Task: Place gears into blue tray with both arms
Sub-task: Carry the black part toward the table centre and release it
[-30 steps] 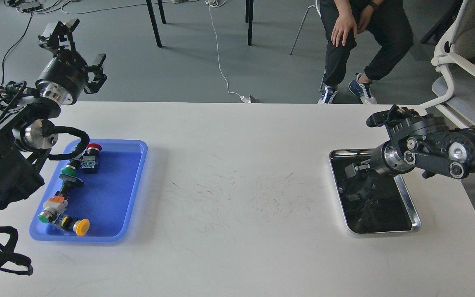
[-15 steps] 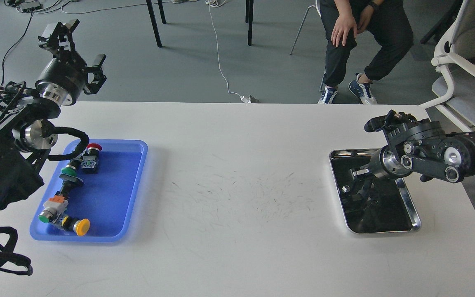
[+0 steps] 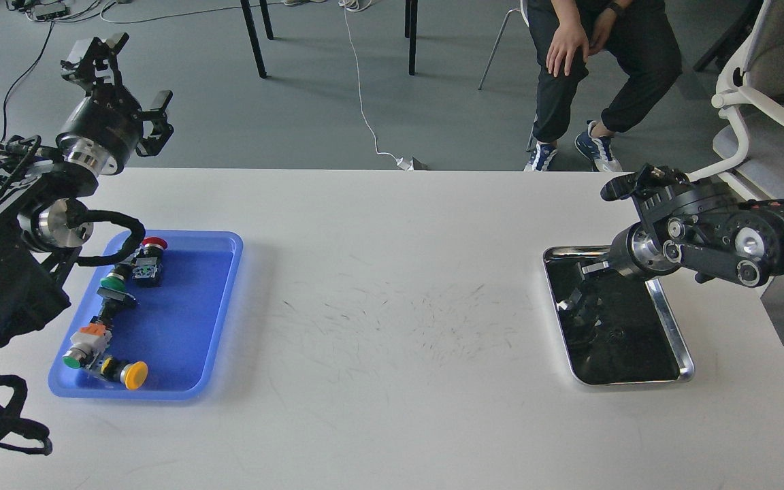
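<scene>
Since 1.0 s ago, right hand (image 3: pixel 579 289) shifts inside silver tray (image 3: pixel 671 330), grip unreadable; dark gears may slip. Left hand (image 3: pixel 116 78) spread.

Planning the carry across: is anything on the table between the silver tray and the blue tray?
Nothing visible: the white table lies bare between the shiny silver metal tray and the rectangular blue plastic tray.
</scene>
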